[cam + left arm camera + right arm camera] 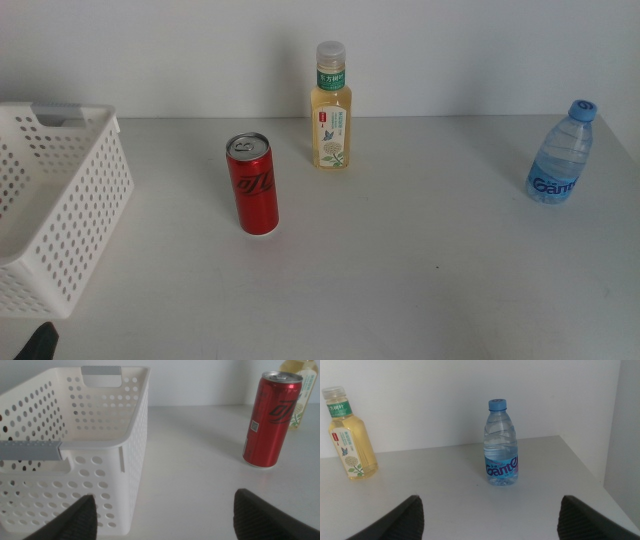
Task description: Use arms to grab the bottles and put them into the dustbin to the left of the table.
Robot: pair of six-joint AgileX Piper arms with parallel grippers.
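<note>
A plain white wall is backing a light grey table (420, 260), and nothing has been picked up yet. The left gripper (165, 510) is waiting low with its jaws spread wide and empty; in the middle view only a dark tip of it is showing at the bottom left corner of the frame. Its wrist view is taking in the bin (75, 450) on the left of the frame and the can (270, 420) at the upper right, so this arm seems posed between the two, ready for a short carry from one to the other. The right gripper (487, 515) is likewise gaping and holding nothing, and it is facing the water bottle (501, 445), which is standing upright at the centre of that frame, well apart from the jaws; the arm itself is out of the middle view. In the middle view the bin (60, 200) is sitting at the left edge, the can (253, 185) is standing left of centre, the tea bottle (332, 105) is standing at upper centre near the wall, and the water bottle (560, 155) is standing at the far right. All three are upright and spaced out, probably so that each leaves room for open jaws.
</note>
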